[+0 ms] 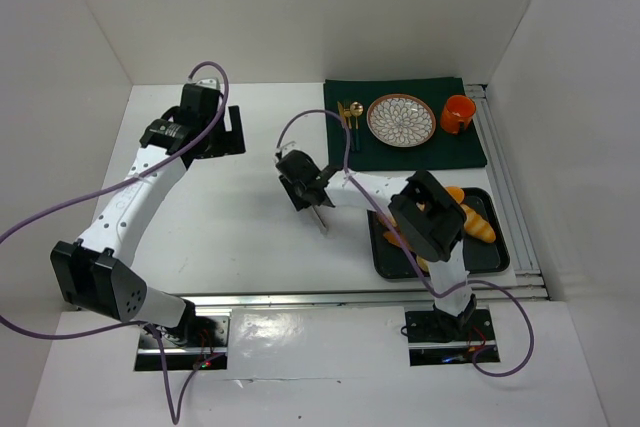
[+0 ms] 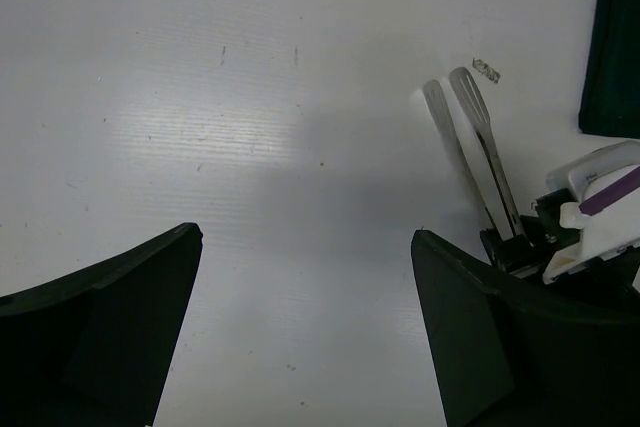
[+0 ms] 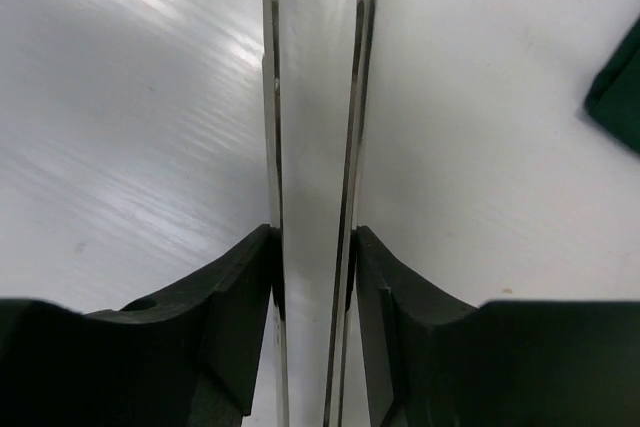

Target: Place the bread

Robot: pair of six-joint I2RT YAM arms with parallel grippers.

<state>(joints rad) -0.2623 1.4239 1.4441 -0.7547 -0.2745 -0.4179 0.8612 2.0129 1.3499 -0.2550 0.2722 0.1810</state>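
Tongs-grasp step: the right end effector [image 3: 313, 247] squeezes the tongs [image 3: 315, 97] narrow above the counter [image 1: 240, 227]; the left end effector [image 2: 305, 332] gapes wide. Next move, I judge: swing right to the tray [image 1: 500, 259] and take the bread [image 1: 456, 193].

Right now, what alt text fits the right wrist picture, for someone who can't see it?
Two black jaws pinch a pair of metal tongs from either side, its thin arms running straight up the picture, close together. Beneath is a white table, with a corner of dark green cloth at the right edge.
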